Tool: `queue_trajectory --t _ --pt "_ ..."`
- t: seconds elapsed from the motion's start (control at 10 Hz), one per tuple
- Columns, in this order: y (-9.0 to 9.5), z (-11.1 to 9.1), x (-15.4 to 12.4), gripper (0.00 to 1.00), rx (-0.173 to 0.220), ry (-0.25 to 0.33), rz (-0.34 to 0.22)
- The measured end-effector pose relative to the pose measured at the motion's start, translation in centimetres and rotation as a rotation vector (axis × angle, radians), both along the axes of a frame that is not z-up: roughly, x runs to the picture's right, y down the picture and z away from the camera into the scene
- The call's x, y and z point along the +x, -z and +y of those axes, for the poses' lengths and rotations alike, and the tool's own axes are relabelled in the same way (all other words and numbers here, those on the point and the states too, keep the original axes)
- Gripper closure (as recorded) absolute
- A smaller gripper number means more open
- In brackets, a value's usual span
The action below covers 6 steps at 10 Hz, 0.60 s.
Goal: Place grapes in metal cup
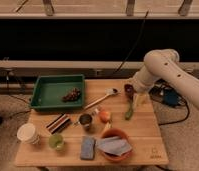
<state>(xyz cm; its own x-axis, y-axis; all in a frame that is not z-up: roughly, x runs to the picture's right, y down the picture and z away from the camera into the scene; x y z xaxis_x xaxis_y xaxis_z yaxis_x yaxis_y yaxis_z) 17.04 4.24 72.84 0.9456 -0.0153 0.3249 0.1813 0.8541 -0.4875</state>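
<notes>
The grapes, a small dark purple-brown bunch, lie in the right part of the green tray at the table's back left. The metal cup, small and shiny with a dark inside, stands upright near the table's middle, in front of the tray. My gripper hangs at the end of the white arm over the table's back right, far to the right of both grapes and cup.
A wooden spoon lies between tray and gripper. An orange-red fruit sits right of the cup. A green item, an orange bowl with cloth, a blue sponge, a green cup, a white paper cup and a dark bar stand around.
</notes>
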Motion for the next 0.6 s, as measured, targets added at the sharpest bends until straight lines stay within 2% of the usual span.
queue_trajectory --t 0.6 --pt "-0.35 -0.08 -0.04 0.2 -0.001 0.001 -0.008"
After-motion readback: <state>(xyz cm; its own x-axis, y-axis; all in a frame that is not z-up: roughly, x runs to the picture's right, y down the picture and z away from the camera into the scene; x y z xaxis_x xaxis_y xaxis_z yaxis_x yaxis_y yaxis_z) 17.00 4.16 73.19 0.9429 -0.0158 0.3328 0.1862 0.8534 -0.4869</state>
